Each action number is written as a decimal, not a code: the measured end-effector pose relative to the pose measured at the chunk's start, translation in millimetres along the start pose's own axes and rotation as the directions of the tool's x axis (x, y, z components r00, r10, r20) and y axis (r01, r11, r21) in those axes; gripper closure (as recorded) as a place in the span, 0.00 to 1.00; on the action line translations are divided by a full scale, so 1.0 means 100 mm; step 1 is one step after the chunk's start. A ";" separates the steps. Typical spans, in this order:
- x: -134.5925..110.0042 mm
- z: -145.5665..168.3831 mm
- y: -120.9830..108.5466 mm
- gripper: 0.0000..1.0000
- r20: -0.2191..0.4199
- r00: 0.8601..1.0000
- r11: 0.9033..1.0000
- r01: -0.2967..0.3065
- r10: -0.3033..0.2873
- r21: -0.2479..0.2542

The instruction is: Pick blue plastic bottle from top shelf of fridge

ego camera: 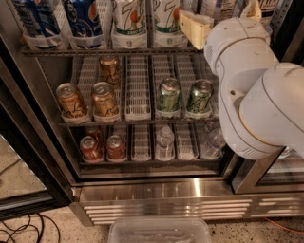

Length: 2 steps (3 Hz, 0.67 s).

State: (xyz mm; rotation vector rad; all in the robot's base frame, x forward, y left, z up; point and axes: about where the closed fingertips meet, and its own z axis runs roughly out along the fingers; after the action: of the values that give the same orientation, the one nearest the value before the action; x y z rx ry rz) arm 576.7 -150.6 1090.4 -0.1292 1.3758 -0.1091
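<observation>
The blue plastic bottle (216,7) stands at the right end of the top shelf (109,51). Only its pale label shows at the top edge of the camera view. My gripper (222,16) is up at that bottle, with its cream parts on either side of it. The bulky white arm (251,90) hides the bottle's lower half and the right part of the fridge (166,199). To the left on the same shelf stand two dark blue cola cans (83,21) and two green-and-white 7UP cans (128,21).
The middle rack holds gold cans (104,99) and green cans (168,95). The bottom rack holds red cans (90,147) and small clear bottles (165,140). A black door frame (28,142) stands open at the left. A clear plastic bin (159,232) and cables (19,230) lie on the floor.
</observation>
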 end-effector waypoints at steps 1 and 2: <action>-0.05 -0.09 -0.04 0.17 0.006 1.000 0.999 -0.008 0.007 0.031; -0.09 -0.13 -0.06 0.23 0.013 1.000 0.999 -0.017 0.016 0.043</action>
State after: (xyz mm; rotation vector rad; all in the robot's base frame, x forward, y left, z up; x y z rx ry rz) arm 562.3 -155.8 1097.2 -0.0827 1.3609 -0.1237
